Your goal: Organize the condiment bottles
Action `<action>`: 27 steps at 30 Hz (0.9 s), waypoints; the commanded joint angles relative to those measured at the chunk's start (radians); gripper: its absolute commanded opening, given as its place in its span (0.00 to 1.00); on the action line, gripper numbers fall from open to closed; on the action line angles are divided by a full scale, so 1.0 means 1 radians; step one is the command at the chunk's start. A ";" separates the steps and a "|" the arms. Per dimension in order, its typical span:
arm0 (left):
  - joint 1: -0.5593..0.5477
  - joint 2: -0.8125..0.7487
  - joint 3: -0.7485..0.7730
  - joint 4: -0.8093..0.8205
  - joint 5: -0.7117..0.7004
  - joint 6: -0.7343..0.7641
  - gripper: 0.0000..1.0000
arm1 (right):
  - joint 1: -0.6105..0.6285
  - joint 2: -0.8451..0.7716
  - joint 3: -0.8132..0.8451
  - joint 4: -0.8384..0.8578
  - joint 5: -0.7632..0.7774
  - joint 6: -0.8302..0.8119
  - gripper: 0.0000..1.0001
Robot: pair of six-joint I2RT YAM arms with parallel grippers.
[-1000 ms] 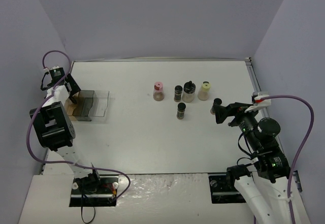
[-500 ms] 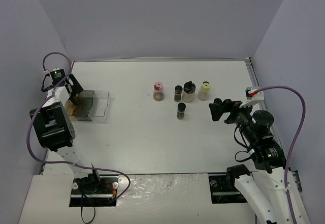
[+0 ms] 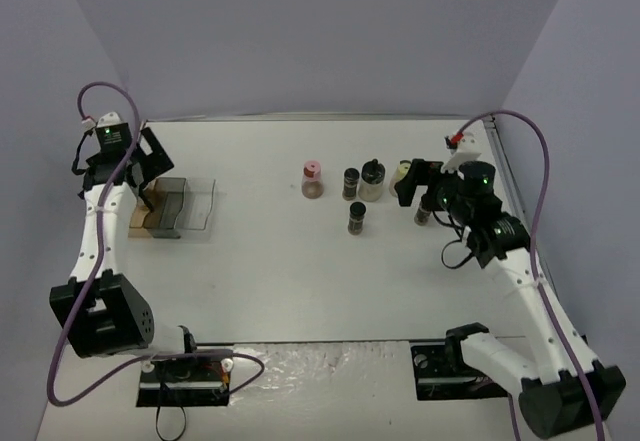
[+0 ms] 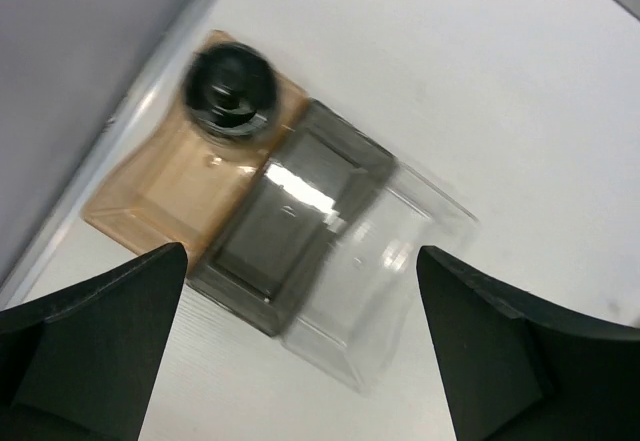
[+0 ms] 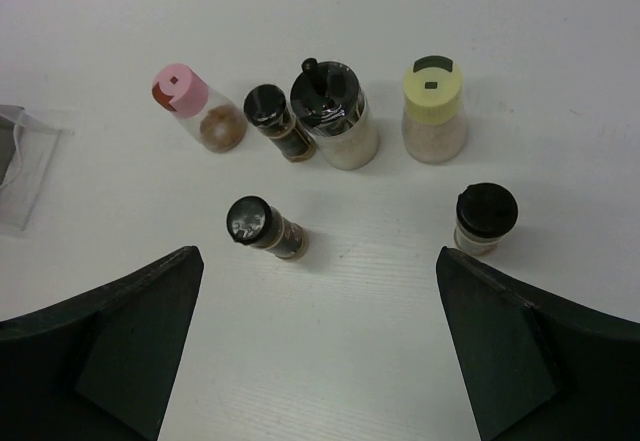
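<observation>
Only the left wrist view shows a black-capped jar (image 4: 231, 89), seemingly upright, in the tray (image 4: 400, 291)'s tan end compartment. The right wrist view shows six other jars (image 5: 335, 121) on the surface (image 5: 350, 361), labels too small to read. Left gripper (image 4: 300, 261) and right gripper (image 5: 318, 261): jaws apart, empty.

1. The white table (image 3: 280, 271) carries all the things.
2. A plastic tray (image 3: 203, 206) lies near the table's left edge, with one tan, one dark and one clear compartment.
3. Four jars stand in a row at the far middle, from left to right: the pink-capped jar (image 5: 195, 106), the slim dark jar (image 5: 277, 121), the wide white-filled jar (image 5: 335, 113) and the yellow-capped jar (image 5: 434, 109).
4. The lone dark jar (image 5: 265, 228) stands nearer, in front of this row.
5. The short black-capped jar (image 5: 484, 219) stands apart, in front of the yellow-capped jar.
</observation>
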 commanded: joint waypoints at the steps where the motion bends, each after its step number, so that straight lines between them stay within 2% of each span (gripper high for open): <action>1: -0.156 -0.180 -0.072 -0.035 0.065 0.060 0.97 | 0.051 0.168 0.082 0.103 0.061 -0.056 1.00; 4: -0.277 -0.278 -0.137 -0.003 0.167 0.096 0.97 | 0.091 0.260 0.102 0.142 0.104 -0.134 0.99; 6: -0.325 -0.326 -0.176 0.020 0.199 0.115 0.97 | 0.098 0.315 0.103 0.203 0.103 -0.172 0.93; 8: -0.351 -0.354 -0.203 0.032 0.206 0.131 0.97 | 0.098 0.353 0.098 0.248 0.104 -0.206 0.92; 16: -0.387 -0.391 -0.260 0.055 0.235 0.168 0.97 | 0.102 0.558 0.107 0.448 0.062 -0.209 0.83; 27: -0.396 -0.409 -0.270 0.036 0.209 0.184 0.97 | 0.088 0.730 0.145 0.582 0.063 -0.249 0.79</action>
